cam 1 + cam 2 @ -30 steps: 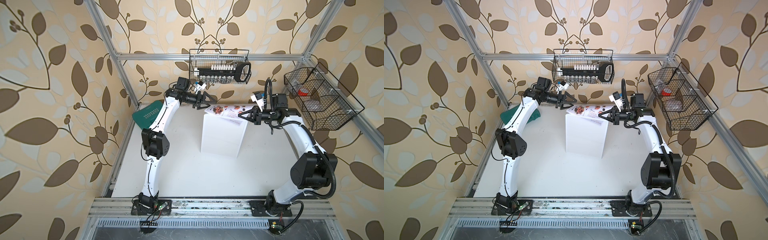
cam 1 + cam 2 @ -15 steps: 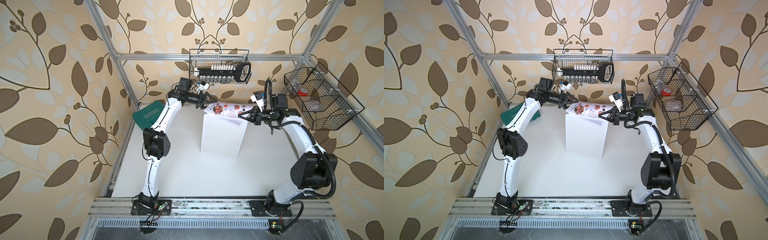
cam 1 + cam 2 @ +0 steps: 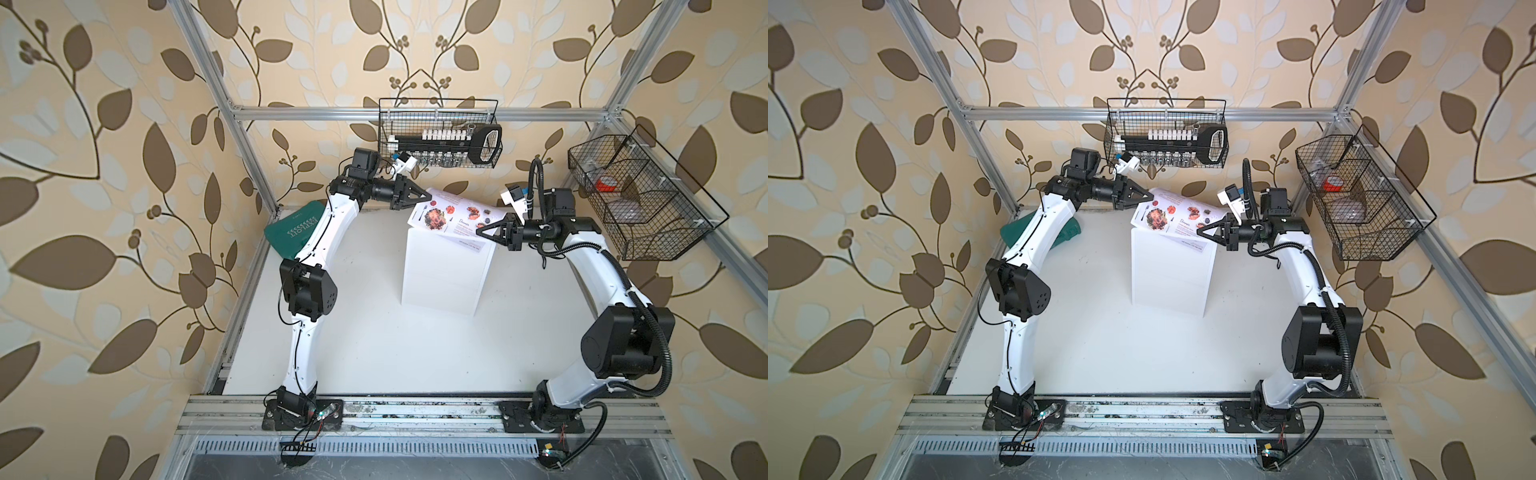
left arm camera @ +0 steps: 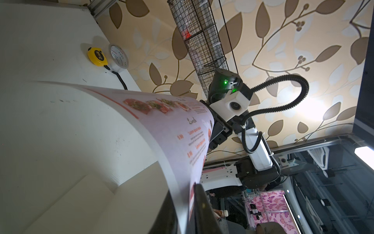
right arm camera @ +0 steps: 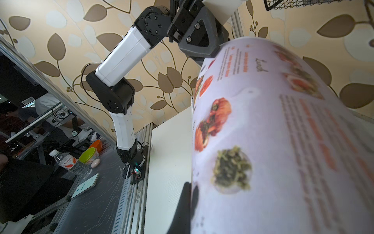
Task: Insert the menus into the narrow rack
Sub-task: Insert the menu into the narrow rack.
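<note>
Pinches at two opposite ends hold the paper: the left gripper (image 3: 419,196) is clenched on the far-left corner of the menu sheet (image 3: 452,216), and the left wrist view shows the paper passing between its dark fingers (image 4: 202,208). The right gripper (image 3: 481,231) is clamped on the sheet's opposite edge, where the right wrist view shows its fingers (image 5: 182,202) nipped together on the margin beside a food photo. Between the two grips the menu sheet bows upward in an arch, printed side up, with the headings "Lunch" and "Dinner" readable. In both top views it lies across the upper edge of the sign-holder panel (image 3: 444,274), which stands upright near the middle of the white tabletop (image 3: 374,340). Whether the paper touches that edge or has entered the slot cannot be told. A green tool case (image 3: 291,233) lies at the table's far left corner behind the left arm. One black wire basket (image 3: 440,109) hangs on the back rail and another (image 3: 665,232) on the right-hand rail. A yellow tape measure (image 4: 96,57) sits just beside a roll of tape (image 4: 119,57) on the table by the wall.
</note>
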`<state>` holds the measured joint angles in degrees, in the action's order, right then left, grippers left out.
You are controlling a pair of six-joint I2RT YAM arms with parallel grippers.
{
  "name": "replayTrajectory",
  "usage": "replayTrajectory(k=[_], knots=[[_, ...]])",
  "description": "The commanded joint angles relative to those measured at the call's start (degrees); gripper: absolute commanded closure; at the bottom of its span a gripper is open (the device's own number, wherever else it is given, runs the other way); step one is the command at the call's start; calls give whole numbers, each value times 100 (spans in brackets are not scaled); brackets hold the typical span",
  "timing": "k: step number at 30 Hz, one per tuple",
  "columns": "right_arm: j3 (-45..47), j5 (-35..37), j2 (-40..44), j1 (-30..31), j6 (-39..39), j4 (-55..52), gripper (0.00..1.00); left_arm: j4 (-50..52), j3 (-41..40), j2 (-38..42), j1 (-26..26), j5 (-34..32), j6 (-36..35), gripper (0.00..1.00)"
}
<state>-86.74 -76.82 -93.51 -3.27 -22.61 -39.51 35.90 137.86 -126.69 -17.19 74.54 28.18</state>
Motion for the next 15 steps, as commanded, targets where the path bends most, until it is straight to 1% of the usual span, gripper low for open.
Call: replayTrajectory(k=[1, 3, 5, 8, 12, 15], knots=[[69, 25, 120, 13, -192, -144, 100, -112, -122, 477, -4, 163, -282, 93], [56, 69, 146, -3, -85, -91, 100, -74, -221, 537, -11, 102, -430, 95], [74, 110, 186, -39, 168, 93, 91, -89, -348, 610, -21, 7, -525, 96], [214, -56, 279, -168, 659, 603, 79, -92, -427, 675, -48, -57, -651, 97], [464, -388, 411, -296, 1623, 1688, 74, -96, -449, 743, -75, -155, -818, 98], [477, -465, 425, -299, 1892, 1947, 73, -277, -598, 836, -90, -227, -841, 98]])
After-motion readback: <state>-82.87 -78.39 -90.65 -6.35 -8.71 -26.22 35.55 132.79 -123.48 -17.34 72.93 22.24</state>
